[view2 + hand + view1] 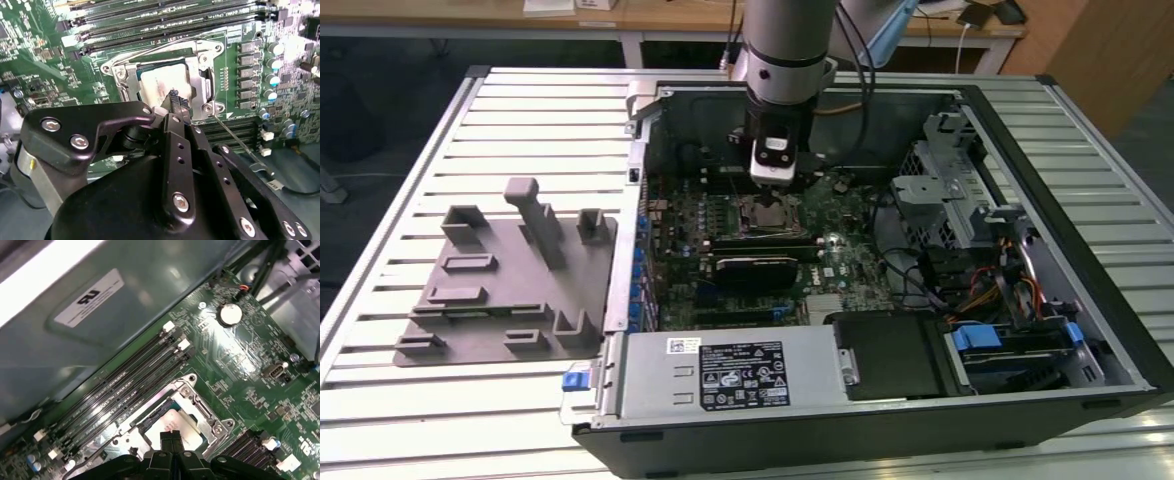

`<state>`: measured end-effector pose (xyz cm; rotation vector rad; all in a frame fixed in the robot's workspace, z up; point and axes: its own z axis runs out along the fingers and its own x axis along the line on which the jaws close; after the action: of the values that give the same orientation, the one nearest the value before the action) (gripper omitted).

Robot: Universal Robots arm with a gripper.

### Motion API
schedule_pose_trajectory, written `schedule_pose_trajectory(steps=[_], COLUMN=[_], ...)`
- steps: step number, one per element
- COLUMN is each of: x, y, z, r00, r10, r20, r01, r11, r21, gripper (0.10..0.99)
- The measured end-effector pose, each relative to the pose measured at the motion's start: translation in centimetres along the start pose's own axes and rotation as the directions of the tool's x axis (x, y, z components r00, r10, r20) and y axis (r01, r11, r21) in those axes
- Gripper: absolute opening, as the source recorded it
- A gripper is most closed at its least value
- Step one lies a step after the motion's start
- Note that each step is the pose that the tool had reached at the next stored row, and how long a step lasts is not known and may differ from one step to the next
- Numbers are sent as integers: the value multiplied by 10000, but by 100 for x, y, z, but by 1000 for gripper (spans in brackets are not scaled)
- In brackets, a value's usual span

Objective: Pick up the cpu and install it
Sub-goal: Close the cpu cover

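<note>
The cpu (769, 212), a flat square chip with a shiny silver top, lies flat in the motherboard socket (770, 228) inside the open computer case. It shows in both wrist views (159, 84) (181, 424), ringed by the socket's metal frame (207, 75). My gripper (771, 186) hangs straight down over the socket. Its two black fingers are pressed together, and the tips (174, 98) (170, 436) sit at the cpu's top surface, near one edge. Whether they touch it I cannot tell. Nothing is between them.
Memory slots (165, 25) run along one side of the socket and a thin lever rod (240, 145) along another. Case walls, a drive cage (947, 190) and cables (987, 290) surround the board. A grey fixture plate (507, 280) lies on the slatted table at the exterior view's left.
</note>
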<state>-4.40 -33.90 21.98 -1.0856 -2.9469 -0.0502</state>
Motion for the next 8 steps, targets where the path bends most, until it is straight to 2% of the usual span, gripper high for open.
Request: schedule_pose_trajectory(steps=[4,8], x=[0,0], y=[0,0], z=[1,2], r00=[9987,9945], r10=[-512,-1047], r20=[-15,-32], r01=[512,1047], r11=[9987,9945], r21=[5,11], gripper=[106,106])
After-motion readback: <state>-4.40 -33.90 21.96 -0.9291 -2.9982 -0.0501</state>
